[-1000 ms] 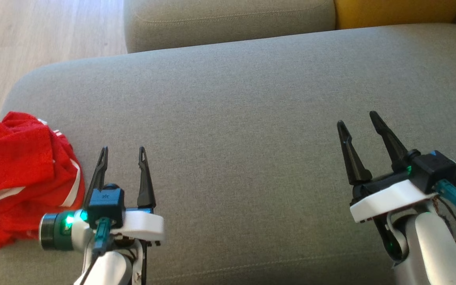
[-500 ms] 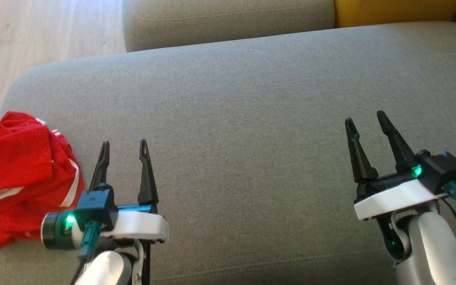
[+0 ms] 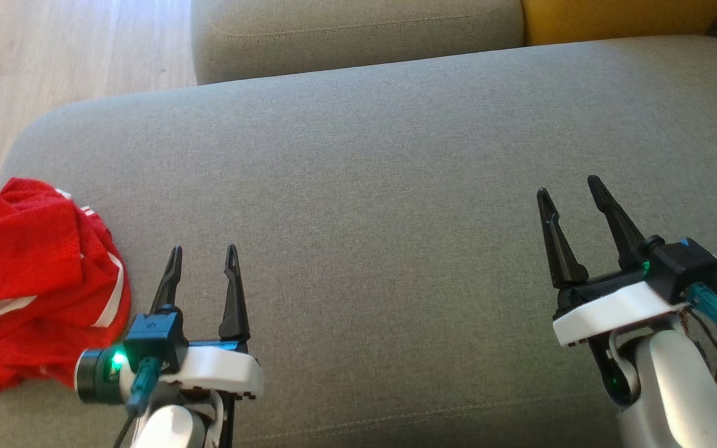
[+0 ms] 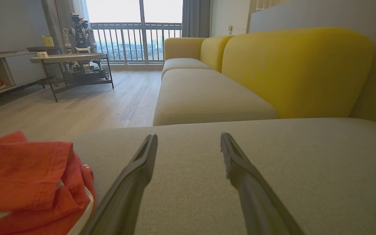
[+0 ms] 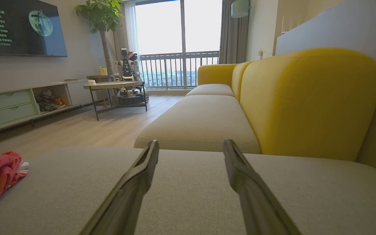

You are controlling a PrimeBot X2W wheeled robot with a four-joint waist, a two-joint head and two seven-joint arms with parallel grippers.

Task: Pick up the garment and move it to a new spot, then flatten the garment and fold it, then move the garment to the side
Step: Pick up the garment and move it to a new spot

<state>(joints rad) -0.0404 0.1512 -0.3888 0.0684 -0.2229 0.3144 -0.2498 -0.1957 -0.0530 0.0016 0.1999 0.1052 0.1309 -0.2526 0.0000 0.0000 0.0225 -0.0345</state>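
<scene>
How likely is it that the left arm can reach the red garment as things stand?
Probably yes: the left tool stands open right beside the crumpled red garment, with bare sofa cushion between them and nothing in the way.

The garment (image 3: 28,280) is soft matt red cloth; the sofa seat (image 3: 365,186) is coarse-woven matt grey fabric; the floor (image 3: 53,56) is smooth pale wood.

The garment (image 3: 22,280), possibly a shirt, runs off the left edge.
</scene>
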